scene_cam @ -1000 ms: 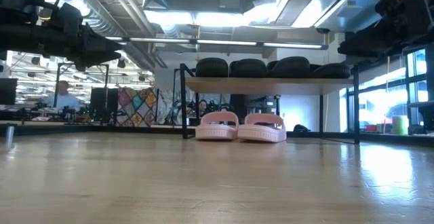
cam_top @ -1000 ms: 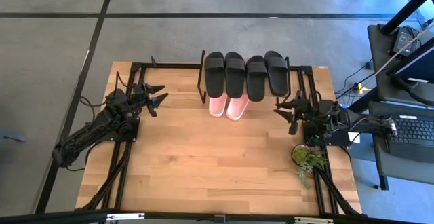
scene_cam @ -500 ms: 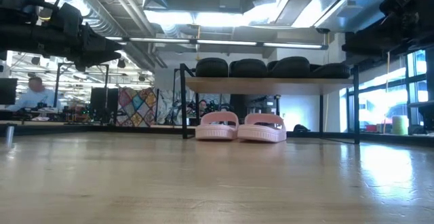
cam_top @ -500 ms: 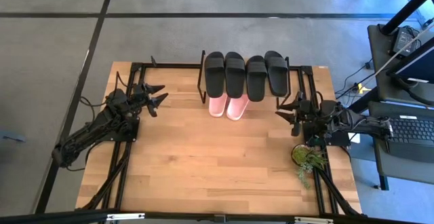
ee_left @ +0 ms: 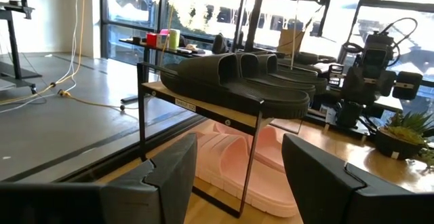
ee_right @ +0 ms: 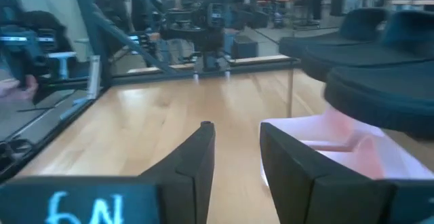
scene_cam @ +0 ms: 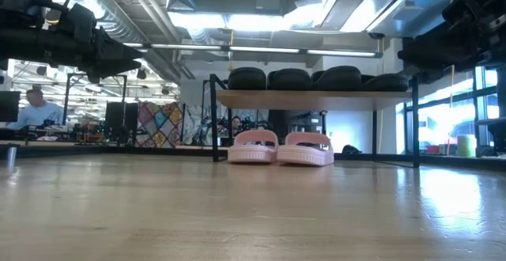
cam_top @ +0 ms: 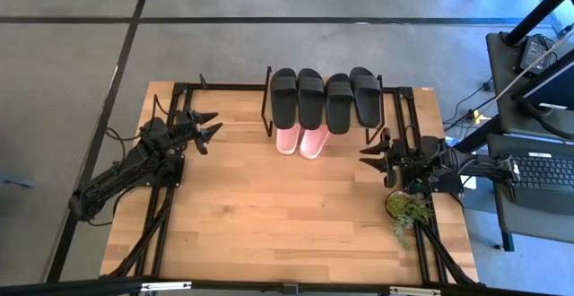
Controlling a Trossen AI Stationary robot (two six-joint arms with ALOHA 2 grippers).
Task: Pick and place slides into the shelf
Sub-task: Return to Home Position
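The shelf (cam_top: 267,108) stands at the table's far middle. Several black slides (cam_top: 325,99) lie side by side on its wooden top board (scene_cam: 316,99). The pink pair (cam_top: 300,141) rests soles down on the table under the board, with the heels sticking out toward the near edge. My left gripper (cam_top: 208,127) hovers open to the left of the shelf and faces it; its wrist view shows the black slides (ee_left: 237,81) and the pink slides (ee_left: 230,159). My right gripper (cam_top: 375,152) hovers open to the right of the shelf, a pink slide (ee_right: 339,142) just ahead of it.
A small potted plant (cam_top: 408,208) stands on the table near the right arm's base. Black frame rails (cam_top: 166,215) run along both sides of the table. The wide middle and near part of the wooden tabletop (cam_top: 287,215) is bare. A person (scene_cam: 32,111) sits in the room beyond.
My right gripper has drifted a little toward the table's near edge and turned slightly. The slides, the shelf and my left arm have kept still.
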